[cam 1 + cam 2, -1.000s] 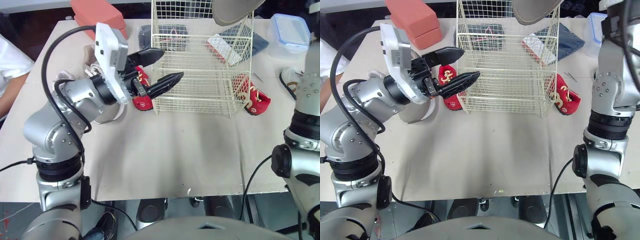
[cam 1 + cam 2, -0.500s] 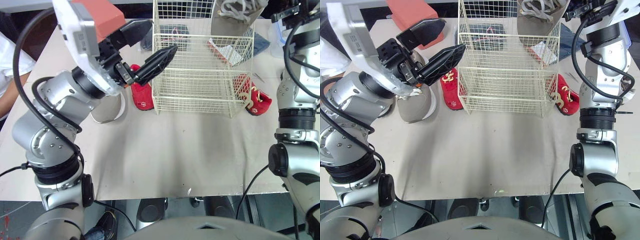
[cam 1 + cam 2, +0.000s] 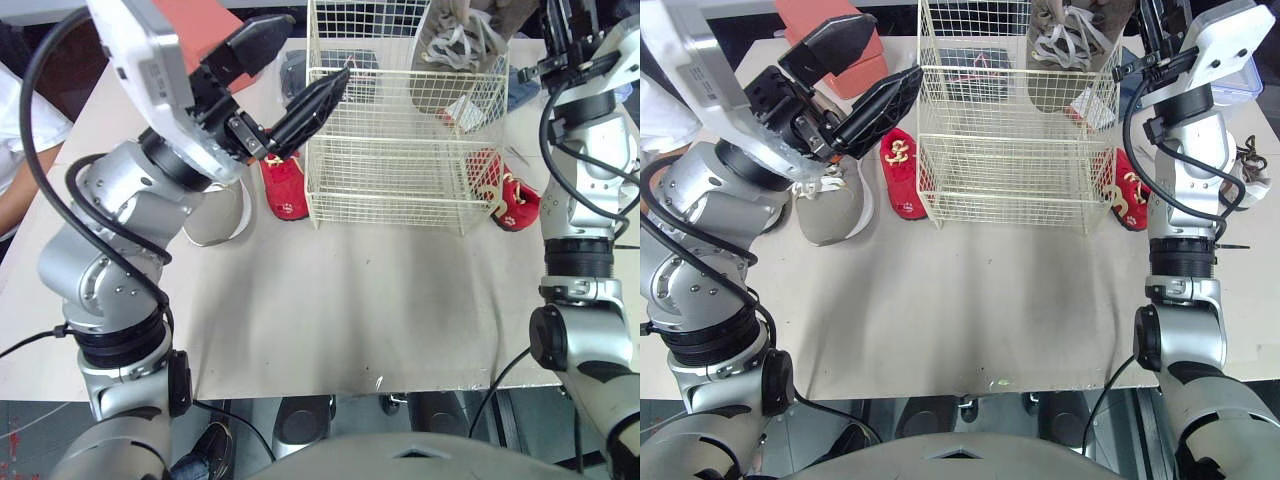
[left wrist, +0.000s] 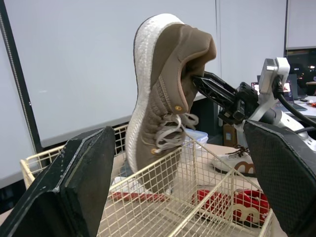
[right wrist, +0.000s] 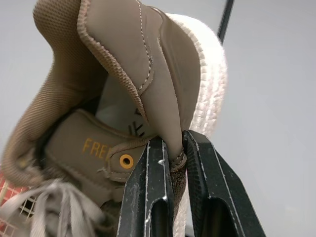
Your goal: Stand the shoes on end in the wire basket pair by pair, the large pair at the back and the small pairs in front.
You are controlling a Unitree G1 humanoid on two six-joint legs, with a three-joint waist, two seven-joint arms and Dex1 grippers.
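Right tool [image 5: 177, 143] pinches the tan shoe [image 4: 163, 94] by its heel collar, toe-down at the back of the basket [image 3: 1005, 180]. Left tool [image 3: 320, 45] gapes wide beside the basket's left rim. Red shoes [image 3: 898, 172] flank the basket.

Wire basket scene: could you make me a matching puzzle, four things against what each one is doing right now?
Things:
1 left gripper
2 right gripper
3 held tan sneaker
4 red shoe

States:
A flat on the table, outside the wire basket
B open, holding nothing
C toe pointing down into the basket
D shut on a shoe's heel

Pairs: 1-B, 2-D, 3-C, 4-A.
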